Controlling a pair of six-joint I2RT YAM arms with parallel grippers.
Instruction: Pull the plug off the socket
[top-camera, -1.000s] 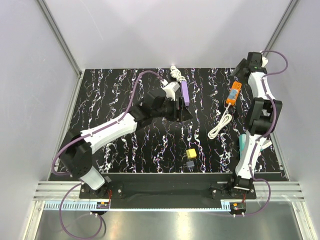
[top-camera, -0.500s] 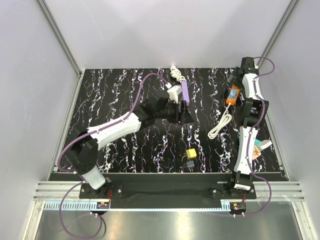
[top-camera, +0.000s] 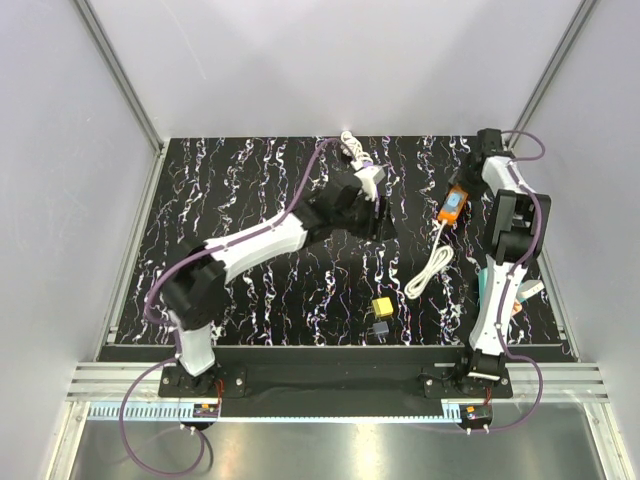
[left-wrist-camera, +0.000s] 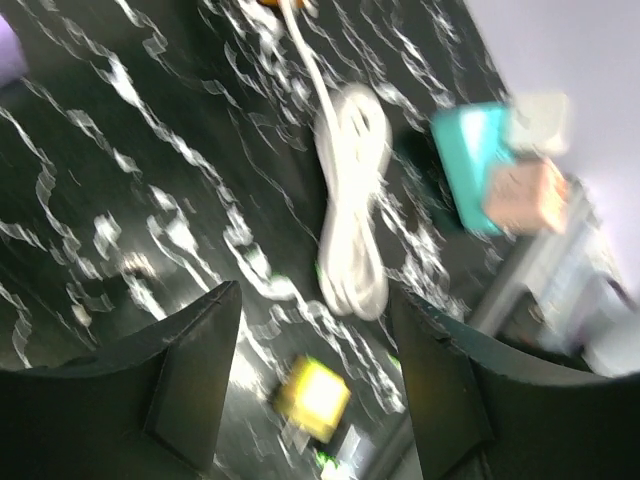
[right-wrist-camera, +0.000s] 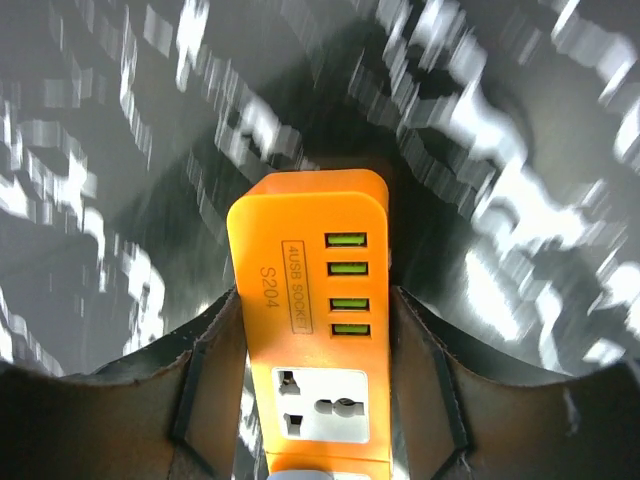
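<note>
The orange socket strip (right-wrist-camera: 305, 290) (top-camera: 453, 203) lies on the black marbled table, with USB ports and one empty outlet facing up. My right gripper (right-wrist-camera: 315, 300) (top-camera: 463, 186) is shut on it, one finger pressed on each long side. A pale rounded piece (right-wrist-camera: 318, 474) sits on the strip at the bottom edge of the right wrist view; I cannot tell whether it is the plug. The strip's white cable (top-camera: 430, 268) (left-wrist-camera: 350, 205) lies coiled on the table. My left gripper (left-wrist-camera: 315, 300) (top-camera: 377, 212) hangs open above the table's far middle, nothing between its fingers.
A yellow cube adapter (top-camera: 381, 306) (left-wrist-camera: 312, 398) and a grey one (top-camera: 378, 327) lie near the front middle. A white cord (top-camera: 350, 145) lies at the back by the left wrist. Teal (left-wrist-camera: 470, 150) and pink (left-wrist-camera: 525, 195) blocks sit at the right edge.
The right gripper came down and closed on the orange socket strip, which shifted left and nearer with its cable. The left arm moved slightly down and right, covering the purple strip.
</note>
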